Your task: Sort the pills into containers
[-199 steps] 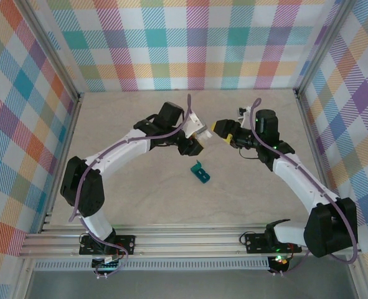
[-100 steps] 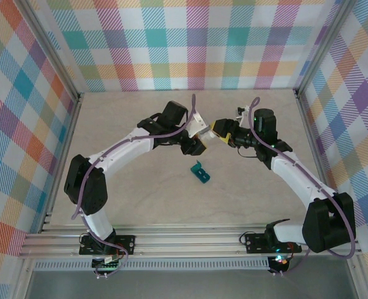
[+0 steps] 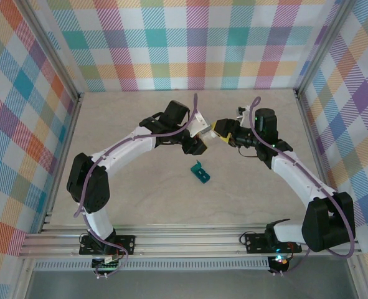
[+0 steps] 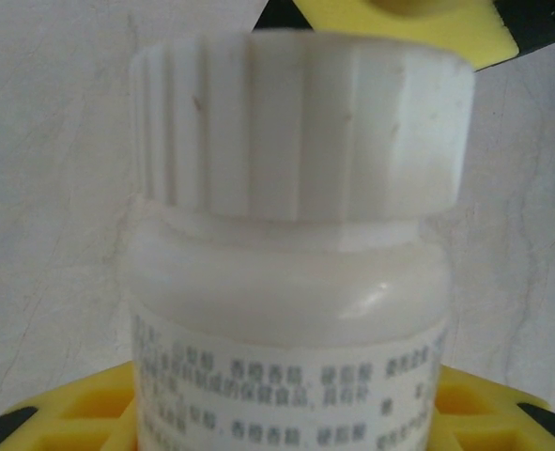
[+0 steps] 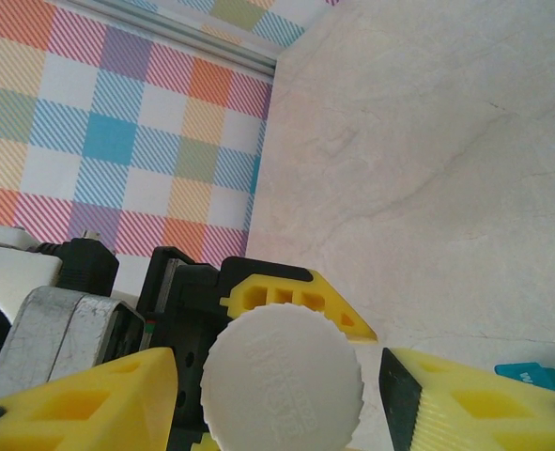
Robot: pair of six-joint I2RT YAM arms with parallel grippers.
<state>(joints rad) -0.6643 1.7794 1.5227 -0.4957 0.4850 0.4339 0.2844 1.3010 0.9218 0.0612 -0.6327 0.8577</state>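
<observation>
Left gripper (image 3: 197,137) holding white bottle (image 3: 202,126), right gripper (image 3: 221,130) just beside it; teal pill box (image 3: 200,172) on table (image 3: 140,187) nearby

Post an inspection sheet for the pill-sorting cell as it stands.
Surface: beige marbled table, no spills seen.
Job's things: teal pill box lies on the table near centre, one lid looks raised. Loose pills: nothing seen.
Clutter: nothing seen.
Grippers: left tool shut on the white bottle, held off the table, cap on. Right tool open, fingers either side of the cap with gaps.
Cables: purple cable runs along each arm, no snag seen.
Surroundings: checked walls, aluminium rail at near edge.
</observation>
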